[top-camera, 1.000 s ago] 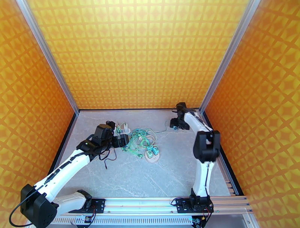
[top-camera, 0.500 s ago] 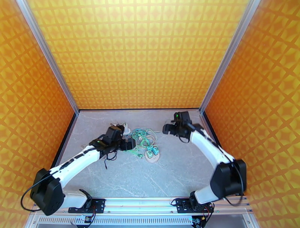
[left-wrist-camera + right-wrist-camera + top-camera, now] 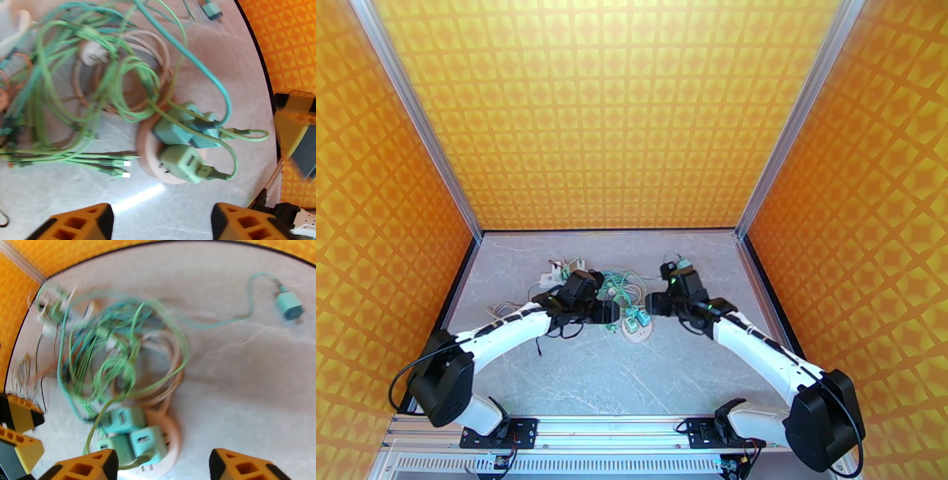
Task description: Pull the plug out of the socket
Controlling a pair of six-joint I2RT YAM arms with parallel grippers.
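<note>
Grey marbled tabletop (image 3: 671,371) between orange walls: round socket (image 3: 637,337) at frame centre bearing teal and green plugs (image 3: 636,319), cable tangle (image 3: 610,286) just upper left; left gripper (image 3: 162,223) and right gripper (image 3: 164,465) flanking, jaws parted, empty.

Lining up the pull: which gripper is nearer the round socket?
Right. The right gripper hovers just beyond the round socket, on its right; the left gripper sits farther off to its left, by the green cables.

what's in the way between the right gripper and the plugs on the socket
Nothing visible. The right gripper hangs close to the plugs on the round socket, with open air between. The cable tangle lies beyond them; one green cable runs beside a finger.
</note>
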